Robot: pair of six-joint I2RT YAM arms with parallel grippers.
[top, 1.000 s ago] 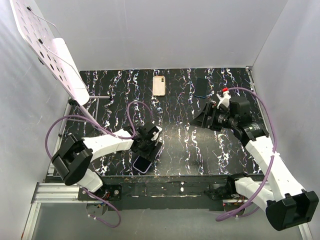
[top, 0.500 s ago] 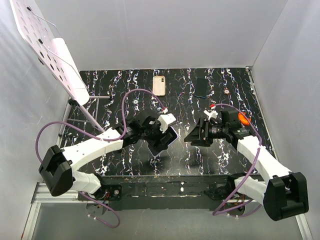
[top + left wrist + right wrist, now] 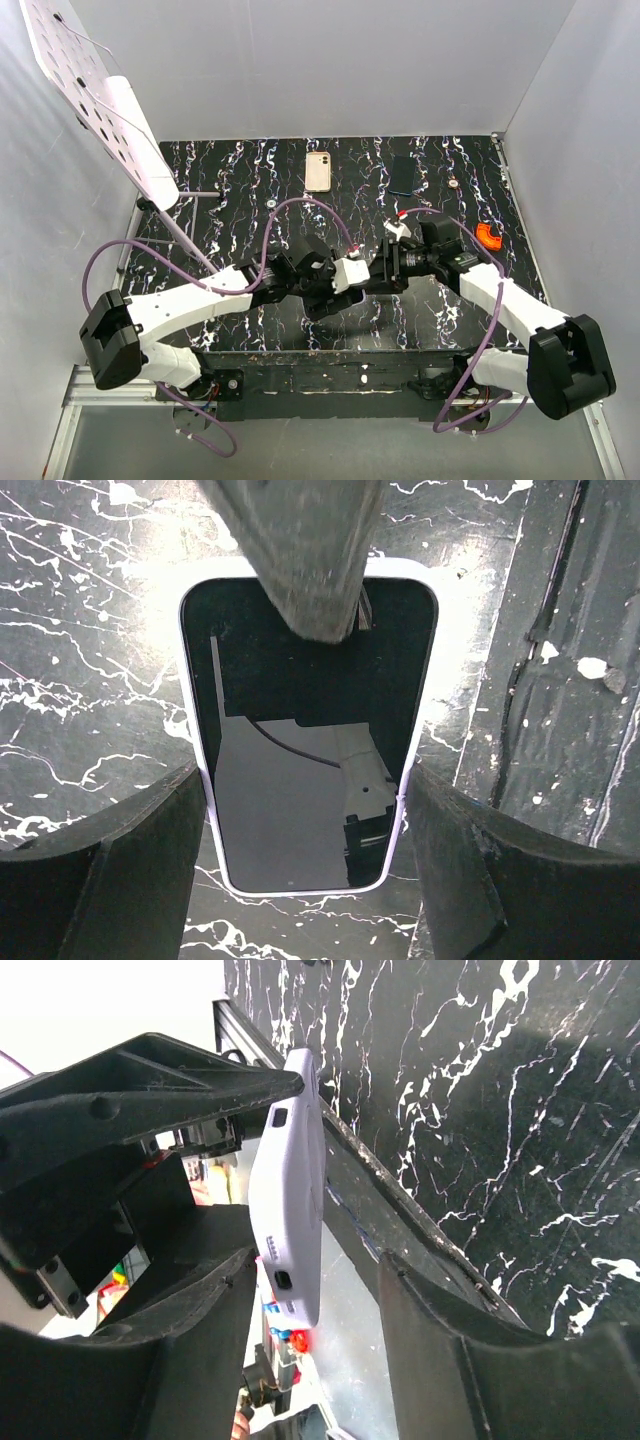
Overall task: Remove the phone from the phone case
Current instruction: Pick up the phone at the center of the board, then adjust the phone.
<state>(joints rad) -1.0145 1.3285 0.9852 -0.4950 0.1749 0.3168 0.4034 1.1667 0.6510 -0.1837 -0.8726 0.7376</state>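
Note:
The phone (image 3: 300,730) sits in a lavender case, with its dark screen facing the left wrist camera. My left gripper (image 3: 305,792) is shut on its two long edges and holds it above the table near the front middle (image 3: 335,287). In the right wrist view the cased phone (image 3: 290,1190) shows edge-on, its buttons visible. My right gripper (image 3: 318,1260) is open and straddles the phone's far end. One right finger (image 3: 300,550) lies over the top of the screen, and a gap shows at the other finger (image 3: 450,1360).
A gold-white phone (image 3: 318,171) and a dark phone (image 3: 402,175) lie at the back of the black marbled table (image 3: 230,170). An orange object (image 3: 488,237) lies at the right. A white perforated board (image 3: 100,100) leans at the back left.
My left gripper lifted the phone from the table's front edge and carried it right to the middle. My right arm swung left and nearer until its open jaws reached the phone.

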